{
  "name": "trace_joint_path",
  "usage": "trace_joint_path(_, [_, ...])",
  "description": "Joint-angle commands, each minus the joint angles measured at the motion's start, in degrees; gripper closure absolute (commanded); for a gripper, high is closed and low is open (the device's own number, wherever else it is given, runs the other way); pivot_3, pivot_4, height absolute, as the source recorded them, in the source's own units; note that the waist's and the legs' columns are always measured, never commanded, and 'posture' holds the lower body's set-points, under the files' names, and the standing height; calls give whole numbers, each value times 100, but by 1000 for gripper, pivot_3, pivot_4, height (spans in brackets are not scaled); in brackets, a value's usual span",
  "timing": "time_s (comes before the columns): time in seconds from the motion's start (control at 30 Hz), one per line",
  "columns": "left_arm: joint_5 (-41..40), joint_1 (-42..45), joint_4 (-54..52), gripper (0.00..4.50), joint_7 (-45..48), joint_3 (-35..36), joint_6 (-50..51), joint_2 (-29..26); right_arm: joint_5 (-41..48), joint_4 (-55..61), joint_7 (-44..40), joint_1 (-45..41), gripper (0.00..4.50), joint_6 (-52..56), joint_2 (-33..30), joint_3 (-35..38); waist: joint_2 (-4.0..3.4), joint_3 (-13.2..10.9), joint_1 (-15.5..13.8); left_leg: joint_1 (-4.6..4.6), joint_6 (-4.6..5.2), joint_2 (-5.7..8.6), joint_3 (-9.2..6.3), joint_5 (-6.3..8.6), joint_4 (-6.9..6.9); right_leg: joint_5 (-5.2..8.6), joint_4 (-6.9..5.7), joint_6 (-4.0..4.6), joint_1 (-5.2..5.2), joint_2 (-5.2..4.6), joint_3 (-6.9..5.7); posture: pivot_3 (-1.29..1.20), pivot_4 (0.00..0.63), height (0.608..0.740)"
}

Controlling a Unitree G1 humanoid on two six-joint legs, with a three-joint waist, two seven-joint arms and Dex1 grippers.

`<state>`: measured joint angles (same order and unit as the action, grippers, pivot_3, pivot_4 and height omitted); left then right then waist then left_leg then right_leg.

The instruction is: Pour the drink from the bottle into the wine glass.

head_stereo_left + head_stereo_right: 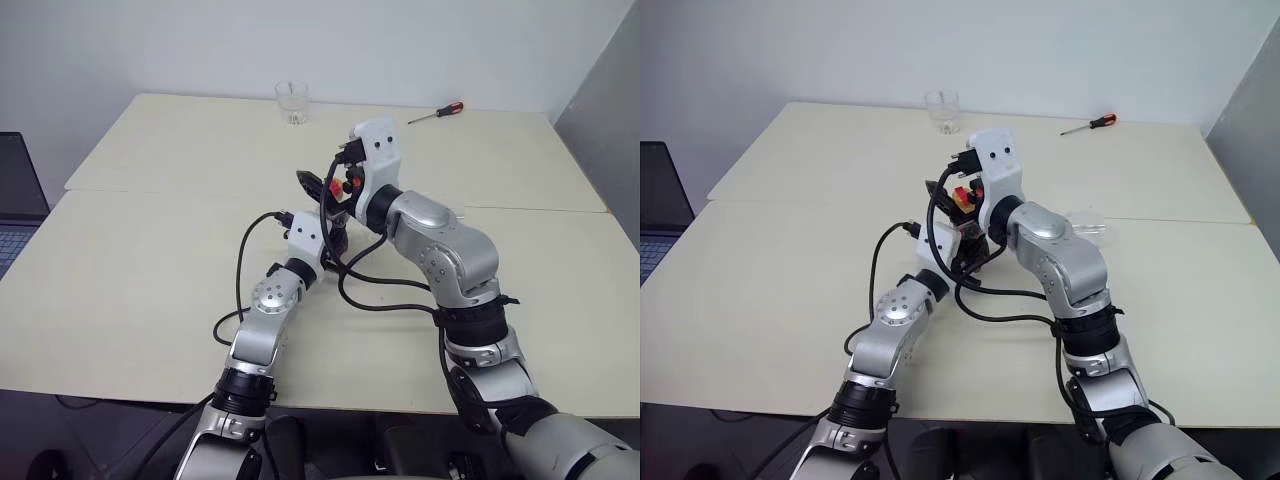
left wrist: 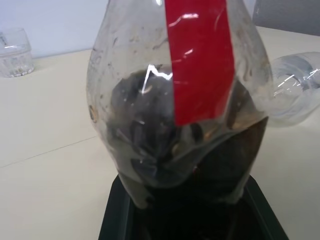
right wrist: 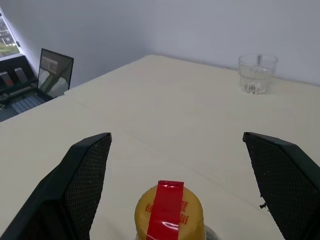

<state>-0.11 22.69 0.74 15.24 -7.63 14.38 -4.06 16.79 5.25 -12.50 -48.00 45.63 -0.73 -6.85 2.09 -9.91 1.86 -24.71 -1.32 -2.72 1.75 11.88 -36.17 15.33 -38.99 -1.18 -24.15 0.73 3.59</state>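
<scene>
My left gripper point(image 1: 334, 238) is shut on the lower body of the bottle point(image 2: 175, 100), which stands upright at mid-table. It is clear plastic with a red strip down its side. The dark drink point(image 2: 220, 160) fills its lower part. My right gripper point(image 3: 177, 145) is open, its two black fingers point(image 3: 82, 180) standing wide on either side of and just above the yellow cap point(image 3: 169, 212) without touching it. The wine glass point(image 1: 1086, 220) is a clear rounded shape just right of the bottle, partly behind my right arm; its stem is hidden.
A short clear tumbler point(image 1: 292, 102) stands near the table's far edge. A red-handled screwdriver point(image 1: 437, 113) lies at the far right. A laptop point(image 1: 15, 200) sits off the table's left side. A seam point(image 1: 150, 192) runs across the table.
</scene>
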Motion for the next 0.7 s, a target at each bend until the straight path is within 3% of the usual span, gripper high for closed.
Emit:
trace_joint_path(0.03, [-1,88,-283,3754,-55,9,-167,23,-66,-80,-55,-16,0,-220,53,-14,0,0,-1,0,0,0,0,0,0,0,0,0,0,0,0,0,150,740])
trace_joint_path(0.7, [-25,115,-311,3758,-83,30,-133,-4,49,-652,-54,-195,0,-491,-211,493,0,0,-1,0,0,1,1,0,-1,0,-1,0,0,0,1,0,150,740])
